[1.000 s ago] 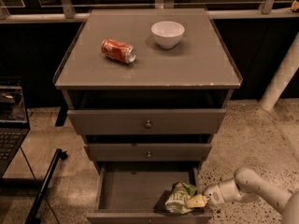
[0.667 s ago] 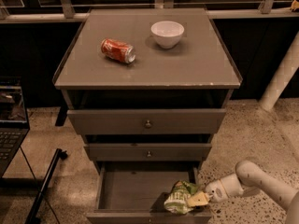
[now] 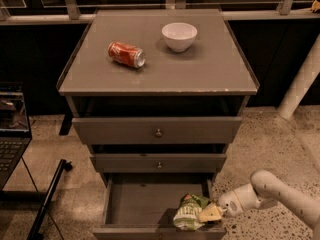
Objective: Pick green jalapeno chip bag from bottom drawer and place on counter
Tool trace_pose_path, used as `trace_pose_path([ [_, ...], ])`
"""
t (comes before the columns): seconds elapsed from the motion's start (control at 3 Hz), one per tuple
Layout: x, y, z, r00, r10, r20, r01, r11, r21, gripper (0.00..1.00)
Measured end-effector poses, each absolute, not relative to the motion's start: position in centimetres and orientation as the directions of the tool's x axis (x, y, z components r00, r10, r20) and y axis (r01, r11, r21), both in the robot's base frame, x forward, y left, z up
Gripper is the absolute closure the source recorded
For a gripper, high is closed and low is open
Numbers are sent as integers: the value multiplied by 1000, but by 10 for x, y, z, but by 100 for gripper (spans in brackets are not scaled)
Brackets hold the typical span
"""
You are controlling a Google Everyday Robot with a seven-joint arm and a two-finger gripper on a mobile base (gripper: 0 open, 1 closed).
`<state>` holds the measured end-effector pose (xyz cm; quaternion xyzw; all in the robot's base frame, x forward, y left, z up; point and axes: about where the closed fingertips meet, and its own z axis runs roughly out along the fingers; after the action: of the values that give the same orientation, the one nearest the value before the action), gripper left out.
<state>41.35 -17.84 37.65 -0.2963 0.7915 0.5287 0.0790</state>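
The green jalapeno chip bag is crinkled and sits at the front right of the open bottom drawer, raised a little over its front edge. My gripper reaches in from the lower right on a white arm and is shut on the bag's right side. The counter is the grey top of the cabinet, well above the gripper. A red soda can lies on its side there, next to a white bowl.
The two upper drawers are slightly pulled out above the open one. A laptop stands at the left, with a dark pole leaning on the floor. A white post stands at the right.
The gripper and the bag have shifted slightly left and up within the drawer's front right corner. The can and bowl have not moved.
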Motion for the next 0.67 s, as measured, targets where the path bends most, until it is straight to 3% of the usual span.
trace_pose_path([
  [0.67, 384, -134, 502, -622, -459, -634, -772, 230, 592, 100],
])
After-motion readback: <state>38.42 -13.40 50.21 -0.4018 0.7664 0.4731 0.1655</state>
